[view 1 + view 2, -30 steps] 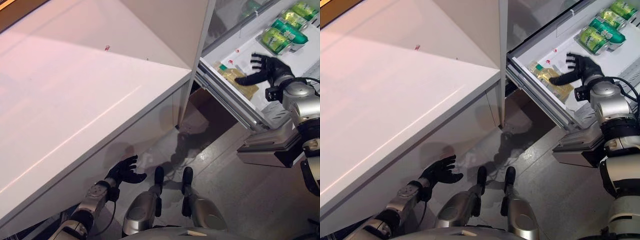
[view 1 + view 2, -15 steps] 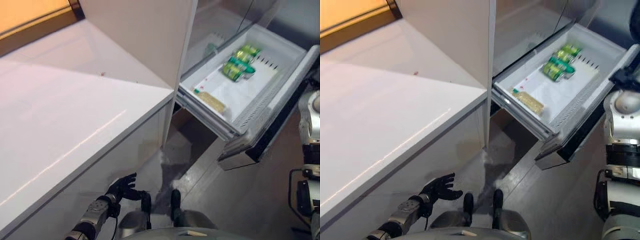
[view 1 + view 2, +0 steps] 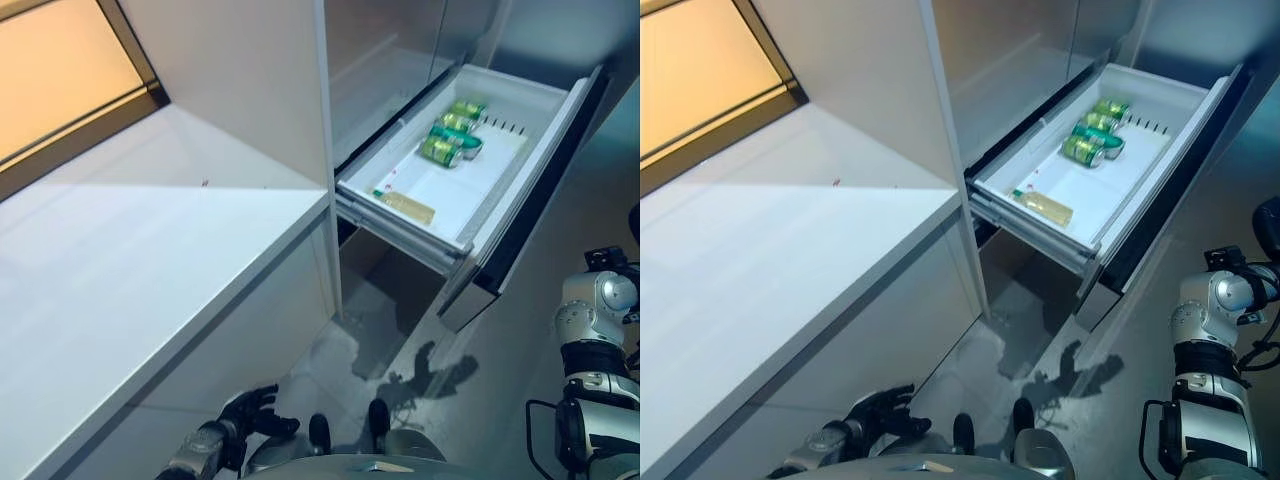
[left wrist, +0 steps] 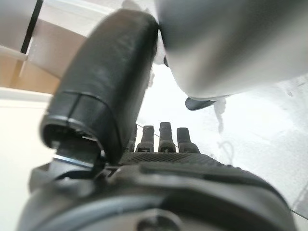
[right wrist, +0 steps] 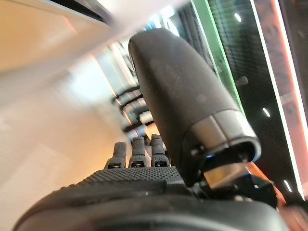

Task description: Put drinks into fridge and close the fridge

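The drawer (image 3: pixel 520 150) stands pulled well out of the fridge (image 3: pixel 400 60), and lying flat on its white floor are four green cans (image 3: pixel 452 130) at the far end and one pale bottle (image 3: pixel 405 207) nearer the front; nothing is in either hand. With the drinks already inside, the thing to handle next is probably the drawer itself. It looks stiff and fairly heavy, a rigid tray on rails with a dark front panel (image 3: pixel 545 190), and should slide rather than lift, so a flat push on the middle of that panel seems the best contact, square enough that it does not rack. The cans look light, smooth and free to roll; a hard shove could send them rolling about. The left hand (image 3: pixel 250 412) hangs low by the base of the white counter (image 3: pixel 150 270), well below and to the left of the drawer, fingers straight and relaxed, empty in its wrist view too. The right hand (image 5: pixel 144 159) is only partly in both eye views, at the right edge, with the forearm showing low on the right, below the drawer front; its wrist view shows straight fingers, unclenched, holding nothing, pointing into open room.
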You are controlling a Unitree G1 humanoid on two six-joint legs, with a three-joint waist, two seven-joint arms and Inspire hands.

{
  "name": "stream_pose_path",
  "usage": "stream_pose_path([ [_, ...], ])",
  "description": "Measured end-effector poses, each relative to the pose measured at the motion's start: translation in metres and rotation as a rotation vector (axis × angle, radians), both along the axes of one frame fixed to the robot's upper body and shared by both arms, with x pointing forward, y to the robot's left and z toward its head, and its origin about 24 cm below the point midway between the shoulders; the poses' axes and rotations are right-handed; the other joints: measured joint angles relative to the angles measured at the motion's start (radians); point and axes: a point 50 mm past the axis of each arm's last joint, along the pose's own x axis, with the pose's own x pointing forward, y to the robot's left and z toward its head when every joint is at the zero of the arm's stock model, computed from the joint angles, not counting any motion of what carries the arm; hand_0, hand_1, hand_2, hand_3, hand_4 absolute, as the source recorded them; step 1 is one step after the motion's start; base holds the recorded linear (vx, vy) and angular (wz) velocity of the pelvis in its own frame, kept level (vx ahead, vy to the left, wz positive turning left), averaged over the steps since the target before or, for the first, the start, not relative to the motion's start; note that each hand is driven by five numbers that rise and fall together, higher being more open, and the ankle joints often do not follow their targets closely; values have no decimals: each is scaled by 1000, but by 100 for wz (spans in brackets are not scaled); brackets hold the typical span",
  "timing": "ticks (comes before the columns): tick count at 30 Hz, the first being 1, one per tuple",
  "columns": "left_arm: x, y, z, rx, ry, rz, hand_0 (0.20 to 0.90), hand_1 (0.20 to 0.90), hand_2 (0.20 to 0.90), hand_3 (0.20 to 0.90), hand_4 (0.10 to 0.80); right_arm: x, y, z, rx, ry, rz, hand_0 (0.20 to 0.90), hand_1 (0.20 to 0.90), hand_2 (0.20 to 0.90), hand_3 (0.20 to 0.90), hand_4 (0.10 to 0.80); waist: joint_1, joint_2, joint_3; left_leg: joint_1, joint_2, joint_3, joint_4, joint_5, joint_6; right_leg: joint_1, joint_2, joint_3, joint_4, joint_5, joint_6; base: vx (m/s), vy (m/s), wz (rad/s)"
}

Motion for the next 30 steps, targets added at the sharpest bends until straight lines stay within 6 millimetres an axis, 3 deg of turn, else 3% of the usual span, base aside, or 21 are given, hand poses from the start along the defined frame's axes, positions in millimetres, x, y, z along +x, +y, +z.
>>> stream_pose_path([
  [5, 54, -7, 30, 7, -164, 25, 900, 900, 900, 900, 800, 27, 22, 26, -6, -171, 182, 900, 900, 900, 900, 800, 24, -39, 175, -204, 7, -11, 146, -21, 18, -185, -10, -27, 131, -10, 7, -180, 26, -5],
  [6, 61, -9, 35, -5, -194, 33, 900, 900, 900, 900, 800, 28, 22, 28, 3, -198, 192, 900, 900, 900, 900, 800, 30, -42, 193, -244, 6, -8, 183, -24, 23, -240, -20, -32, 257, -48, -7, -76, 61, 14],
  [7, 64, -10, 38, -11, -214, 42, 900, 900, 900, 900, 800, 28, 20, 32, 19, -228, 189, 900, 900, 900, 900, 800, 30, -46, 195, -289, -2, -7, 220, -33, 28, -287, -32, -36, 358, -140, -7, -59, 54, 15],
  [15, 73, -12, 46, -44, -282, 94, 900, 900, 900, 900, 800, 39, 33, 51, -62, -309, 338, 900, 900, 900, 900, 800, 17, -43, 214, -423, -17, -14, 334, -59, 37, -414, -43, -23, 434, -147, 1, -39, 59, -6],
  [22, 80, -11, 52, -53, -319, 112, 900, 900, 900, 900, 800, 49, 54, 52, -212, -218, 469, 900, 900, 900, 900, 800, 15, -36, 219, -480, -16, -9, 389, -71, 40, -469, -46, -21, 486, -154, 6, 0, 2, -1],
  [30, 78, -10, 51, -67, -320, 131, 900, 900, 900, 900, 800, 54, 96, 96, -556, -245, 691, 900, 900, 900, 900, 800, 5, -36, 219, -487, -22, -27, 396, -67, 33, -481, -47, -27, 507, -154, 7, 46, -5, -3],
])
